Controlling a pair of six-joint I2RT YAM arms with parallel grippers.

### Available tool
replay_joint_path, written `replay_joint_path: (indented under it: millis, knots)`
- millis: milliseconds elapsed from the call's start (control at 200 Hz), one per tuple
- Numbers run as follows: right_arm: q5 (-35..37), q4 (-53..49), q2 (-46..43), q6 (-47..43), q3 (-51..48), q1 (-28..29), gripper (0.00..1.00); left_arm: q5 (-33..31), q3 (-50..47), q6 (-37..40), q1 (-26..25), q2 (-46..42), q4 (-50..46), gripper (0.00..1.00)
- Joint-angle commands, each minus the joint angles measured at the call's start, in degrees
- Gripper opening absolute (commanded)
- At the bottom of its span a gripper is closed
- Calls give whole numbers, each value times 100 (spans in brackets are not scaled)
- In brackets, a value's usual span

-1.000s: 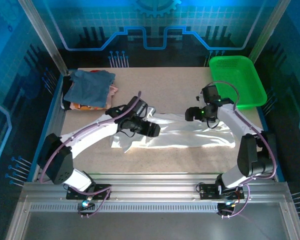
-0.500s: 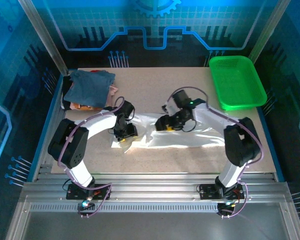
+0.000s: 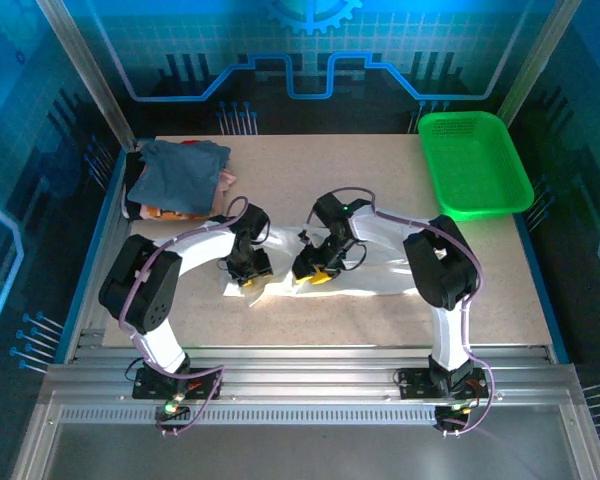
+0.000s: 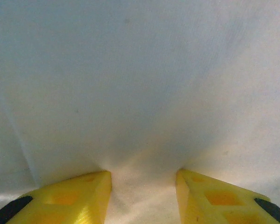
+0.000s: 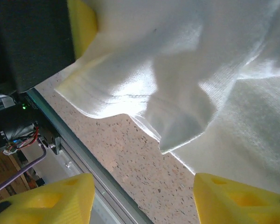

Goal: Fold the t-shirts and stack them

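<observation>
Top external view showed the white t-shirt lying rumpled lengthwise on the table toward its near edge, with the folded stack well apart at the far left corner. The left gripper pressed onto the shirt's left end, its fingers partly apart around a pucker of cloth; whether they truly gripped could not be told. The right gripper stood released, a loose hem lying just beyond its pads. The likely risk was an uneven catch: one pincer taking a single layer, or nothing, would have dragged the shirt askew on a lift.
</observation>
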Motion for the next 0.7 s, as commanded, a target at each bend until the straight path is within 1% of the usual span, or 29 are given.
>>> replay_joint_path:
  millis: [0,240,305,390,430,465,530,590,695]
  knots:
    - [-15,-272,193,9,201,136,56,67,-272,-132,-12,126,58,42]
    - [-2,-261,474,135,434,149,53,94,-413,-136,-12,71,128,40]
    - [58,-323,546,154,522,158,50,107,-431,-124,-10,77,135,40]
    - [164,-455,626,172,615,150,35,78,-449,-103,-4,91,122,39]
    - [228,-491,612,189,605,142,25,58,-449,-93,-7,111,87,39]
    - [267,-506,573,196,569,128,18,37,-440,-85,-1,137,53,39]
    - [381,-572,445,199,479,64,7,-45,-430,-61,19,151,-57,39]
    - [450,-635,328,174,399,-2,1,-133,-431,-58,73,155,-178,39]
    - [481,-739,258,123,249,-66,0,-219,-476,-22,213,123,-258,39]
